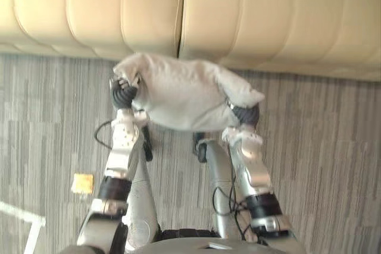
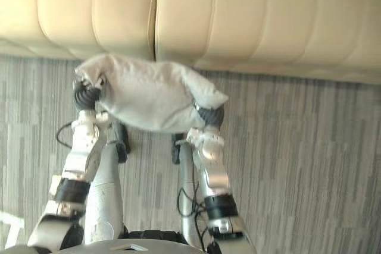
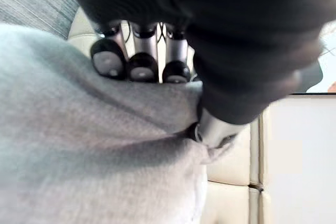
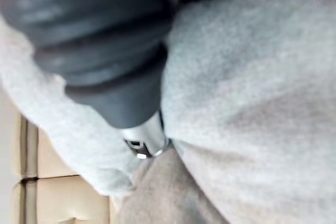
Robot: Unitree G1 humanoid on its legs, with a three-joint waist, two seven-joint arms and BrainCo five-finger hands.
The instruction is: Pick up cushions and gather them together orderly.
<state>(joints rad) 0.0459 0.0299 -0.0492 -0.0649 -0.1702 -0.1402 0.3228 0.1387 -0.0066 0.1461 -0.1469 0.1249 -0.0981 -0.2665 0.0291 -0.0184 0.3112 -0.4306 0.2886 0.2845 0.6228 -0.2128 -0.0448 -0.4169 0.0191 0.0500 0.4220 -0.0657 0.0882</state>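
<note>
A light grey cushion (image 1: 184,93) hangs above the carpet, right in front of the sofa, held between my two hands. My left hand (image 1: 122,94) grips its left end. In the left wrist view the dark-tipped fingers (image 3: 143,66) lie over the top of the cushion (image 3: 79,145) and the thumb digs into the fabric below them. My right hand (image 1: 245,114) holds the right end. In the right wrist view its thumb (image 4: 144,135) presses into a fold of the cushion (image 4: 252,93), and the other fingers are hidden behind the cover.
A cream sofa (image 1: 268,16) with padded sections spans the far side. Grey striped carpet (image 1: 321,165) covers the floor. A small yellow tag (image 1: 82,183) and a white tape line (image 1: 24,215) lie on the carpet at the lower left.
</note>
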